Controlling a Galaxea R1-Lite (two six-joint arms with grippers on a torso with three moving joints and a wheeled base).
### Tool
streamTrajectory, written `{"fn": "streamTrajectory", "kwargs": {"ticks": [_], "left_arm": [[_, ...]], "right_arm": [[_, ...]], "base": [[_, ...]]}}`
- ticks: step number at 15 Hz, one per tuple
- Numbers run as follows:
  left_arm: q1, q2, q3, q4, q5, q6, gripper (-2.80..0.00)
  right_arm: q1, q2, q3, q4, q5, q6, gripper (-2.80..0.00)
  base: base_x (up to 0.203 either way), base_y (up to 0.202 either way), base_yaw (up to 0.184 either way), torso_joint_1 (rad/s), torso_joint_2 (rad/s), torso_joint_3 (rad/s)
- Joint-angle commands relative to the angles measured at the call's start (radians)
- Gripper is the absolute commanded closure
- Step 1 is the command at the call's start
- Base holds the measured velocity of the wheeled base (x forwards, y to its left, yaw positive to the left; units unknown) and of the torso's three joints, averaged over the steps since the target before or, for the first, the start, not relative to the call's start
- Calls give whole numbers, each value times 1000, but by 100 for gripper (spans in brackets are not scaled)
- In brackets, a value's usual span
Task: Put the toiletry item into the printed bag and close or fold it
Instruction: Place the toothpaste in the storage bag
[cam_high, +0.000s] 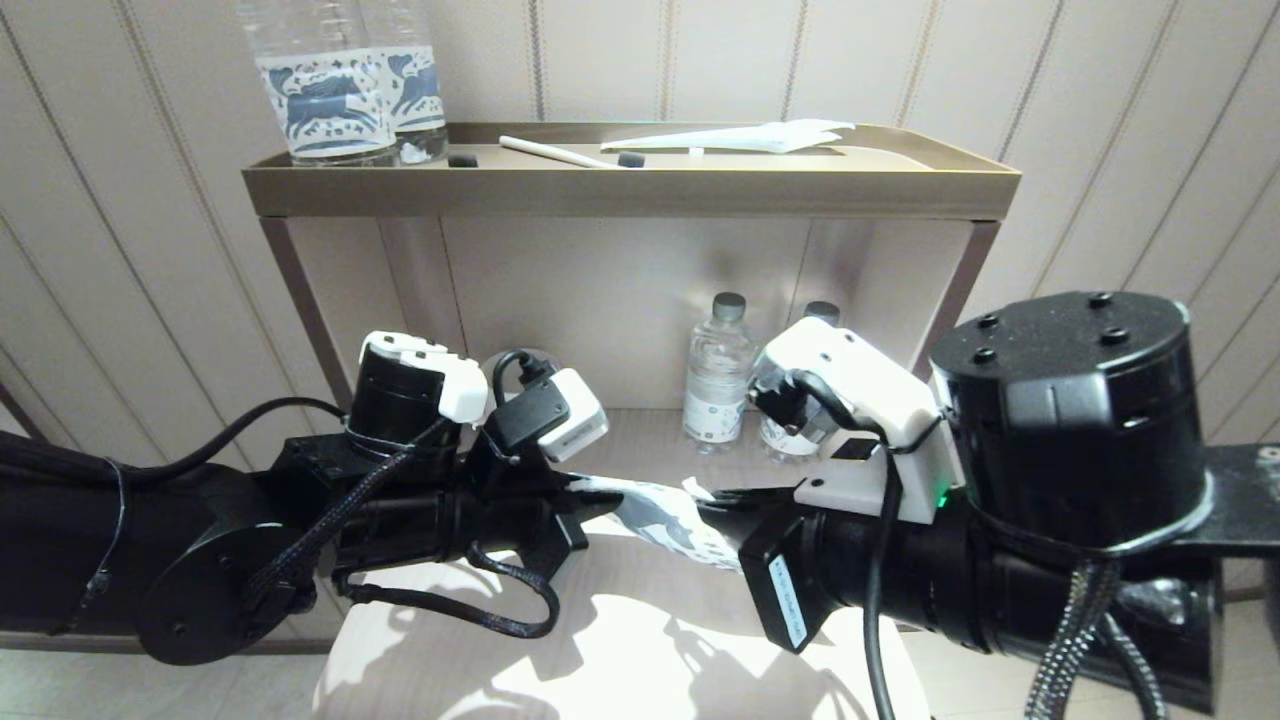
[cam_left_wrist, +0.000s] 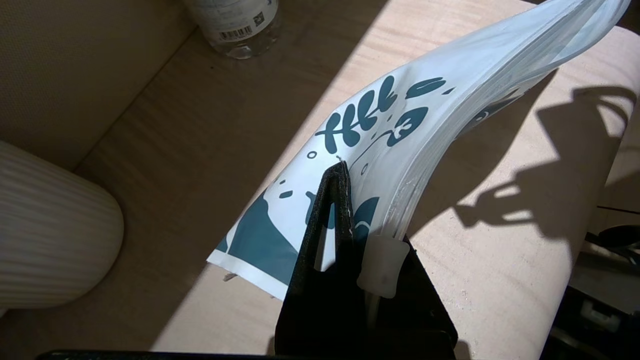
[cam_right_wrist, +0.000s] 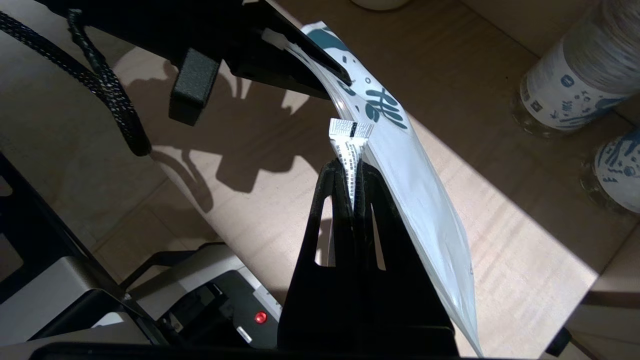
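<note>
Nearest the robot, both arms meet low over the pale wooden surface, the left holding the printed bag in the air and the right holding the small toiletry item beside it. The left gripper has its fingers pressed together on one end of the bag, pinching the printed film beside a small white plastic piece whose purpose I cannot make out. The right gripper is also pinched closed, on a small white tab with dark printing at the bag's edge; whether that tab belongs to the bag or is a separate slip I cannot tell. The bag arcs from the left gripper past the right one, clear of the surface, its dark blue leaf print facing up. The toiletry item is still outside the bag, in the right gripper, so this looks like the step of putting it in, before closing. The next move probably calls for putting the item in the right gripper into the bag, without letting the slippery film slide out of the left gripper's pinch. Farther back, small water bottles stand on the lower shelf, and on the top tray sit larger bottles with blue horse labels, a white stick-like item and a flat white packet.
</note>
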Motion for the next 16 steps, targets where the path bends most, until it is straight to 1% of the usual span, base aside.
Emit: {"fn": "streamTrajectory", "kwargs": {"ticks": [1,2,8,9,14,16], "left_arm": [[0,1,-1,-3,-1,2,0],[0,2,2,-3,-1,3,0],[-2,0,5,-5,0,3,0],[-15,-1,8,-5,1,3,0],[-22,0,13,-5,0,3,0],[-23,0,14,-5,0,3,0]], "right_arm": [[-2,-8,26,-44,34,-5,0],[-2,-9,42,-64,56,-11,0],[-29,41,41,-68,60,-12,0],[-31,54,43,-69,59,-12,0],[-63,102,45,-70,78,-12,0],[-90,116,40,-70,82,-12,0]], "base": [[0,0,0,0,0,0],[0,0,0,0,0,0],[0,0,0,0,0,0],[0,0,0,0,0,0],[0,0,0,0,0,0],[0,0,0,0,0,0]]}}
